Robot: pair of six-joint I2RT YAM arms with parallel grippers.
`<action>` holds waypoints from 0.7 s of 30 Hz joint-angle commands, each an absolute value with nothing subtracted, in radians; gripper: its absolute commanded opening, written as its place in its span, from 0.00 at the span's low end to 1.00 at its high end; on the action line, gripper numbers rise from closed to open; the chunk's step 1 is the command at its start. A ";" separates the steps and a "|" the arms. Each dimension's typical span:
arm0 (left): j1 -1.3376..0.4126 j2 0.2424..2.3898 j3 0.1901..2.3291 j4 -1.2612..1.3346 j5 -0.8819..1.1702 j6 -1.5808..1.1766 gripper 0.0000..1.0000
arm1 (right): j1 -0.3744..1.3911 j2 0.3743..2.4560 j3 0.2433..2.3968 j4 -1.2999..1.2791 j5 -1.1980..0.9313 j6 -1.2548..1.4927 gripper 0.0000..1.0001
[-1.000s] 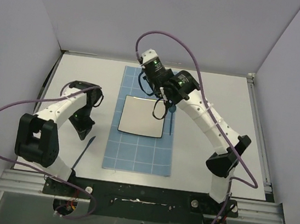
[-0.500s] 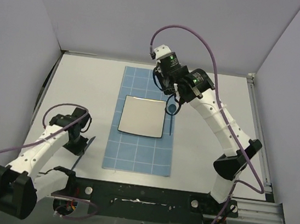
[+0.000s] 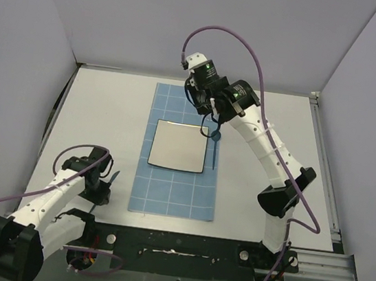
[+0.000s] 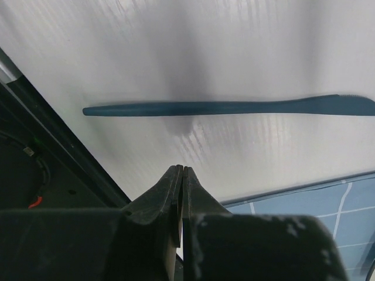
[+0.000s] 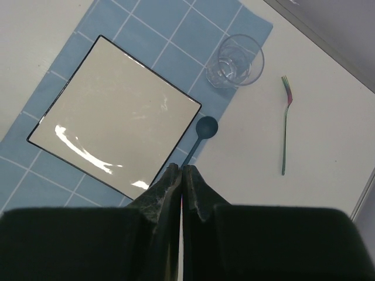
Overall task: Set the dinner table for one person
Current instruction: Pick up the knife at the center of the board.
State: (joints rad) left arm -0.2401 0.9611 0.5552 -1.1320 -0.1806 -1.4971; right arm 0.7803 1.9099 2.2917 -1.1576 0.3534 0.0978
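Note:
The white dinner table (image 3: 109,109) carries a blue gridded mat (image 3: 170,194). On the mat lies a square white plate (image 3: 179,146) with a dark blue spoon (image 3: 213,151) along its right side. The right wrist view shows the plate (image 5: 117,117), the spoon (image 5: 202,132), a clear glass (image 5: 235,60) on the mat's corner and a fork (image 5: 285,123) on the bare table. My right gripper (image 3: 212,118) is shut and empty, high above the spoon (image 5: 180,168). My left gripper (image 3: 102,188) is shut and empty (image 4: 180,170), low over the table beside a dark blue knife (image 4: 234,107).
A black rail (image 3: 174,243) runs along the table's near edge, and it shows at the left of the left wrist view (image 4: 53,152). Grey walls close in the back and both sides. In the top view the right arm hides the glass and fork.
My left arm has drawn back from the table's left middle toward the near left corner, ending low by the knife. My right wrist has swung a little right, then back left, above the mat's far end.

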 commanded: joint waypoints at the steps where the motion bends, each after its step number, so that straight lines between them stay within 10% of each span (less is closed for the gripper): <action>1: -0.239 0.947 0.487 -1.004 -0.115 -1.579 0.00 | 0.787 1.922 2.347 -1.151 0.329 0.080 0.00; 21: 0.026 1.319 0.618 -0.755 -0.105 -1.408 0.00 | 0.784 1.944 2.370 -1.164 0.330 0.010 0.00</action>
